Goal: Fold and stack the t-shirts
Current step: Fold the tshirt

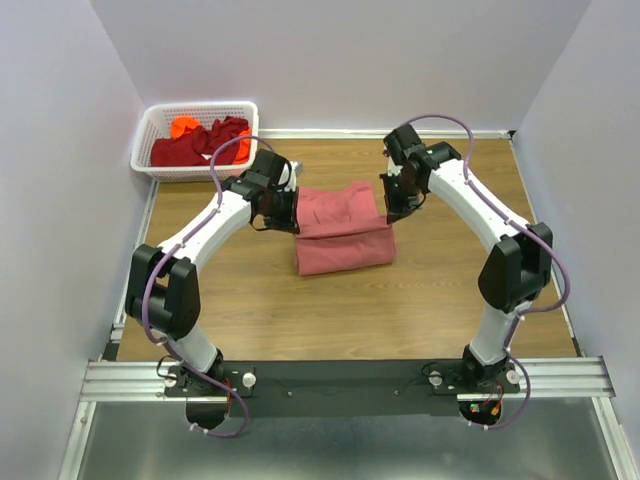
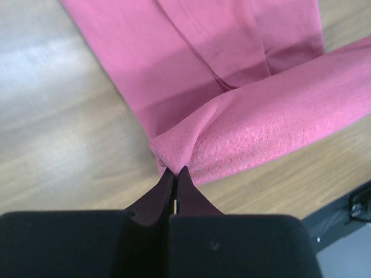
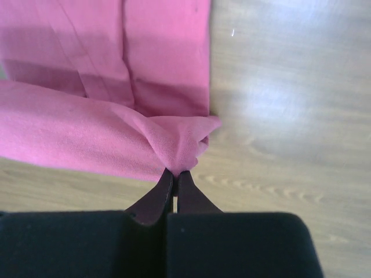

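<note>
The salmon-pink t-shirt (image 1: 343,240) lies partly folded in the middle of the wooden table. My left gripper (image 1: 286,215) is shut on its left corner; the left wrist view shows the gripper (image 2: 175,171) pinching a fold of the pink t-shirt (image 2: 255,124). My right gripper (image 1: 393,208) is shut on its right corner; the right wrist view shows the gripper (image 3: 174,172) pinching bunched cloth of the t-shirt (image 3: 87,133). Both hold the fold lifted a little over the lower layer. A dark red t-shirt (image 1: 195,145) and a bright orange t-shirt (image 1: 184,127) lie in the basket.
The white lattice basket (image 1: 145,135) stands at the back left corner against the wall. White walls close the table on three sides. The wooden table (image 1: 250,300) runs to the black rail at the near edge.
</note>
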